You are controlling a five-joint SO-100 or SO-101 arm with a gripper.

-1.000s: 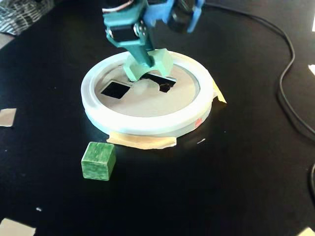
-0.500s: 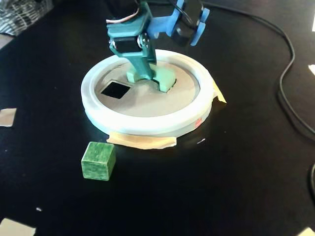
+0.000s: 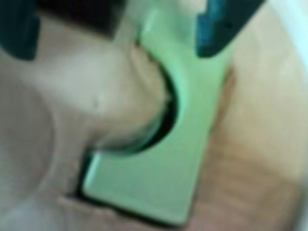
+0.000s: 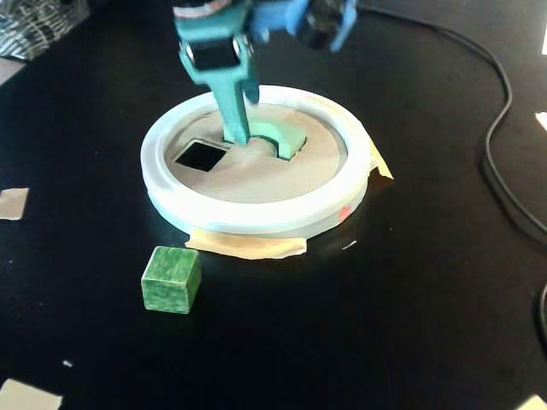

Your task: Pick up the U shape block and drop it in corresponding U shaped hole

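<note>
U block (image 4: 286, 137) now sits lower in the U hole (image 3: 166, 113) than 0.5 s ago, nearly flush w/ the cardboard disc (image 4: 256, 175); its notch wraps the rounded tab. Fingers (image 4: 235, 128) are spread, off the block, one tip at its upper end in wrist view. Square hole (image 4: 201, 155) is just left in fixed view. Green cube (image 4: 171, 279) is on the desk (image 4: 410, 299), cable (image 4: 500, 128) at right.

dark green cube (image 4: 171, 279), black cable (image 4: 500, 145), tape scraps (image 4: 13, 203)
</note>
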